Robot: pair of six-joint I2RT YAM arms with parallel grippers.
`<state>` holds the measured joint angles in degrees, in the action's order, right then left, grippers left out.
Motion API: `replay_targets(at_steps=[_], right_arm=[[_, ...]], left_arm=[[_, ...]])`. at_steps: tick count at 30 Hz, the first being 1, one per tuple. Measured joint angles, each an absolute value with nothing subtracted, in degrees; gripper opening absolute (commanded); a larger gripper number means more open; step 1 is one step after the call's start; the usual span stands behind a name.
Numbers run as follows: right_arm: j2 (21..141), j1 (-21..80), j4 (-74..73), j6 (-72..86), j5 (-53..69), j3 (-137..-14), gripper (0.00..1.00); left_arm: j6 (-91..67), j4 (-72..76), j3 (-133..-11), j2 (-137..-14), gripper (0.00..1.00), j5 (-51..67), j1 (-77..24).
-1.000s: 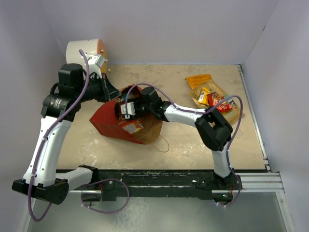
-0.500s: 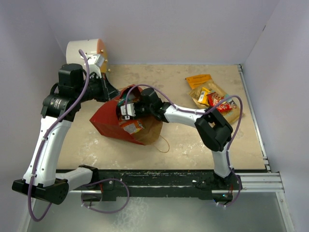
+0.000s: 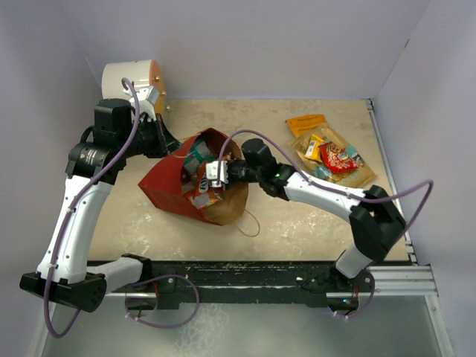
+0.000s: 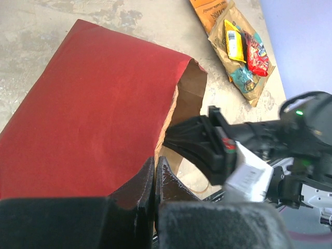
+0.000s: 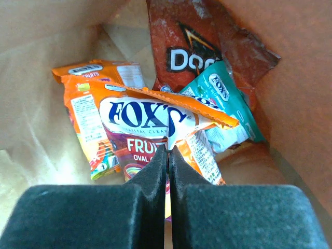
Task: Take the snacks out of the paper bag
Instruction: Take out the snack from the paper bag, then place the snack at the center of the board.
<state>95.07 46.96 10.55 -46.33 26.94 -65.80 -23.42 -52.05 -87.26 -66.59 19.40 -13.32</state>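
Note:
The paper bag point(image 3: 165, 186), red outside and brown inside, lies on its side with its mouth facing right. My left gripper point(image 3: 177, 146) is shut on the bag's upper string handle. My right gripper point(image 3: 204, 178) reaches into the mouth and is shut on an orange Fox's candy packet point(image 5: 155, 116) by its crumpled edge. Deeper in the bag lie a dark red Doritos bag point(image 5: 189, 44), a teal Fox's packet point(image 5: 224, 96) and another orange packet point(image 5: 83, 106). Other snacks point(image 3: 331, 152) lie on the table at the right.
A white cylinder with an orange face point(image 3: 128, 78) stands at the back left behind my left arm. The bag's other thin string handle point(image 3: 251, 223) trails onto the table towards the front. White walls close in the table's left, back and right sides.
My right gripper has shut on the orange Fox's packet and drawn slightly right towards the bag's mouth, its elbow swinging out to the right. The left gripper keeps its hold on the string handle.

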Motion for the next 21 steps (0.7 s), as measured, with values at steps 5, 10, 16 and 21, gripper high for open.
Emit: replay_targets(at_steps=[5,10,16,21], right_arm=[[86.0,47.0,10.0,-42.3,27.7,-61.5,0.00],[77.2,47.0,8.5,-37.3,25.9,-59.9,0.00],[65.6,47.0,4.9,-28.4,19.8,-60.0,0.00],[57.5,47.2,2.0,-19.9,9.8,-59.5,0.00]], left_arm=[[-24.8,-52.2,-87.3,-67.8,0.00,19.3,-13.3],[-26.0,-52.9,-87.3,-68.8,0.00,19.4,-13.3],[-28.1,-54.3,-87.3,-70.1,0.00,20.5,-13.3],[-28.6,-54.9,-87.3,-70.5,0.00,20.9,-13.3]])
